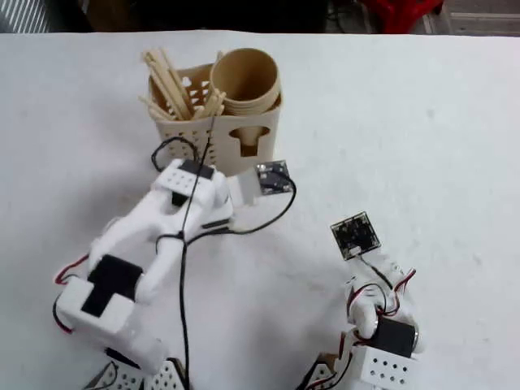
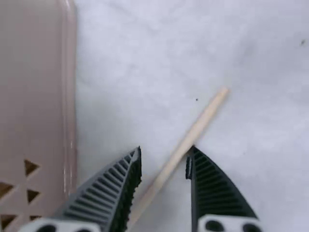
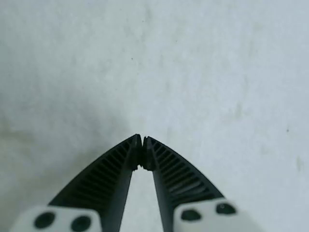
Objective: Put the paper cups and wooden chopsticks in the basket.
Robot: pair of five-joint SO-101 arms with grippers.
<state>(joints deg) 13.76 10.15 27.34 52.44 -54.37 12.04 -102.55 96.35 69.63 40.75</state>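
Observation:
A beige perforated basket (image 1: 244, 138) stands at the back of the white table, with stacked paper cups (image 1: 246, 80) and several wooden chopsticks (image 1: 173, 84) inside it. One more wooden chopstick (image 2: 203, 120) lies on the table beside the basket wall (image 2: 34, 96). My left gripper (image 2: 164, 153) is open and straddles this chopstick's near end, one finger on either side. The left arm (image 1: 191, 195) sits right in front of the basket. My right gripper (image 3: 142, 140) is shut on nothing, pointing down at bare table near the front right, on the right arm (image 1: 375, 313).
Black cables (image 1: 183, 268) trail from the left arm across the table. The table is white and bare to the right of the basket and behind the right arm.

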